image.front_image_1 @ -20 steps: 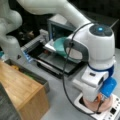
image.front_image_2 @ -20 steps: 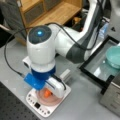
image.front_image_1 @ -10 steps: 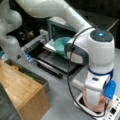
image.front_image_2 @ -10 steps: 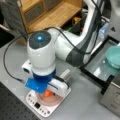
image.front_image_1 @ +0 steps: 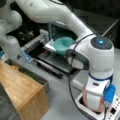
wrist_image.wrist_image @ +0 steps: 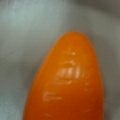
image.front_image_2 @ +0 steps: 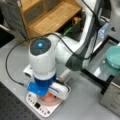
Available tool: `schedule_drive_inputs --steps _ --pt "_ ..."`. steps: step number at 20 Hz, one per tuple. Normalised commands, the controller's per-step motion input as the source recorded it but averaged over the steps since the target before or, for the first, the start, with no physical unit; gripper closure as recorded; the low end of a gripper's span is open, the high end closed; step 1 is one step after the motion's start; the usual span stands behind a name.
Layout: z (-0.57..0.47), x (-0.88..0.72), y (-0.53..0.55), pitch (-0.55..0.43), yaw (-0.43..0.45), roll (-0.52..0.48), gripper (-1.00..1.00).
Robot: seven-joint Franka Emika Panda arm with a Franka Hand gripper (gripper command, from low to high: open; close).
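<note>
Wrist view fills with an orange carrot [wrist_image.wrist_image: 67,82], long axis running lower left to upper right, right beneath the gripper [image.front_image_2: 48,96]. Gripper hangs low over the white scale [image.front_image_2: 37,106]; whether its jaws are spread, I cannot tell.

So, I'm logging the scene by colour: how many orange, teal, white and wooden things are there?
Orange: 1, the carrot-like object under the wrist.
Teal: 1, the bowl.
White: 1, the scale.
Wooden: 1, the shelf unit.
Total: 4

Arm [image.front_image_2: 42,62] bent steeply downward, claw hidden.
</note>
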Motion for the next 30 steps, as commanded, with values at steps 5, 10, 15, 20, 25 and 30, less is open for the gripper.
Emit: schedule_drive_inputs --steps 5,10,15,20,25,30 --pt "0.04 0.04 -0.04 0.084 0.152 -0.145 -1.00" --pt "0.01 -0.02 -0.02 0.080 0.134 -0.099 1.00" --pt "0.01 -0.05 0.03 0.058 0.110 -0.075 1.00" --pt "0.00 -0.07 -0.01 0.040 0.107 -0.066 1.00" --pt "0.04 -0.10 -0.05 0.069 0.124 -0.063 1.00" --pt "0.05 -0.07 -0.07 0.060 0.142 -0.052 1.00"
